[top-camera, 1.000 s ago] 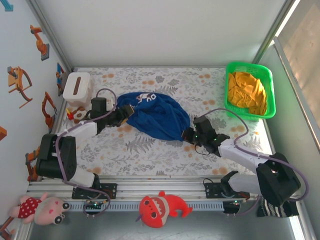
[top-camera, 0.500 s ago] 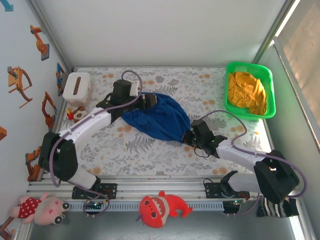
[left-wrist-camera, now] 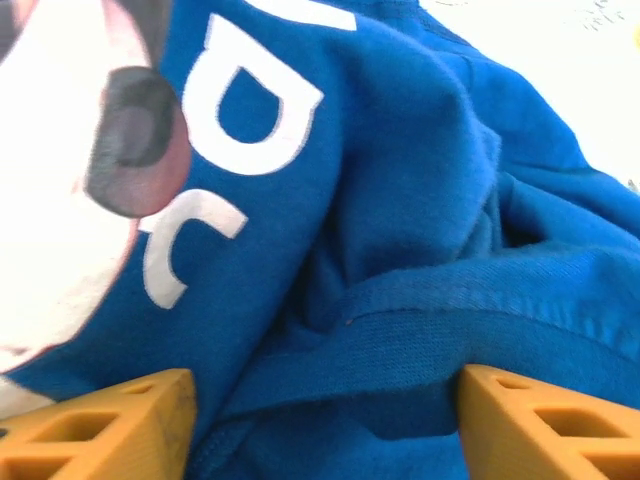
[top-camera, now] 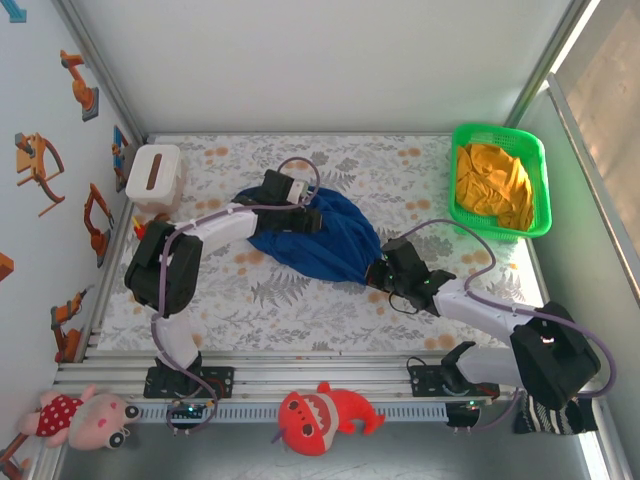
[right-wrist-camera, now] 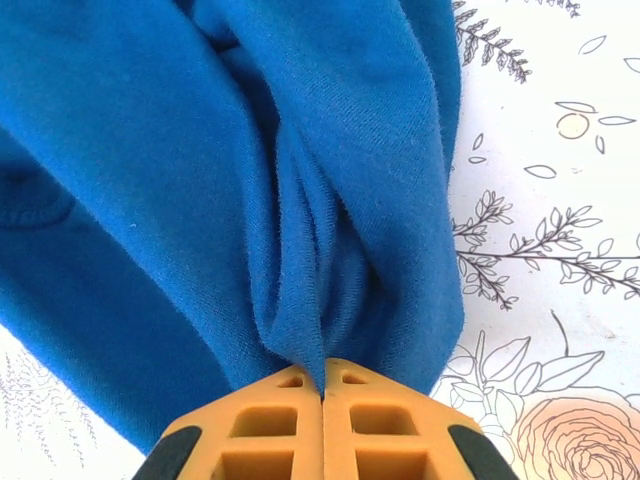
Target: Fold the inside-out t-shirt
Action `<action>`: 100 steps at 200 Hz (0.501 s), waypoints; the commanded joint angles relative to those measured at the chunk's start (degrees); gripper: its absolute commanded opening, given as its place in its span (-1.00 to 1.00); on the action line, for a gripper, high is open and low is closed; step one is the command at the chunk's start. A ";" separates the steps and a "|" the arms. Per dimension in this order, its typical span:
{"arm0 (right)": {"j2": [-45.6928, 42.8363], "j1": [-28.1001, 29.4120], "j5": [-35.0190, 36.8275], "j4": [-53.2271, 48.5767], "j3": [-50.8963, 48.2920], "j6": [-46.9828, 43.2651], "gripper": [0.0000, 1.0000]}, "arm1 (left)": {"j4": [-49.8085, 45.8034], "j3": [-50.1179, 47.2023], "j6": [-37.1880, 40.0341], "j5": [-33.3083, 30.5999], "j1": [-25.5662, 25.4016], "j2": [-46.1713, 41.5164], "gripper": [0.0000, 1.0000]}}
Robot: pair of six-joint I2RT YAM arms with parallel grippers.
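Robot test cell, lab sort; plain white panels (top-camera: 330, 60) box in the table at top and sides; metal rail (top-camera: 320, 372) along the lower edge carries two robot arms (top-camera: 215, 226); robot stickers (top-camera: 40, 165) on left wall; soft toys (top-camera: 325, 415) at bottom.

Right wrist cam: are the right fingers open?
No, the right arm's orange fingers are pressed together, pinching a fold of the royal-blue cloth t-shirt.
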 commanded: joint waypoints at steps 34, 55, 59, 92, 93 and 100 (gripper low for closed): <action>-0.34 0.34 2.09 -1.44 2.39 0.61 -1.00 | -2.19 6.26 1.25 0.35 -0.06 -0.96 -1.00; 0.34 0.32 2.57 -2.79 4.80 -0.97 -1.00 | -6.96 10.44 0.52 3.55 -0.10 -5.11 -1.00; 0.53 0.32 2.61 -3.31 5.44 -1.62 -1.00 | -7.86 11.16 0.17 4.43 -0.07 -6.00 -1.00; -0.85 0.40 1.15 -8.92 14.30 -9.99 -0.13 | -12.83 13.98 -3.03 11.31 -0.10 -12.34 -1.00; -0.97 0.40 1.09 -9.02 14.53 -10.21 -0.11 | -12.89 13.98 -3.23 11.51 -0.06 -12.53 -1.00; -1.80 0.45 0.79 -10.03 16.21 -11.63 0.00 | -12.98 13.88 -4.14 13.07 -0.09 -13.80 -1.00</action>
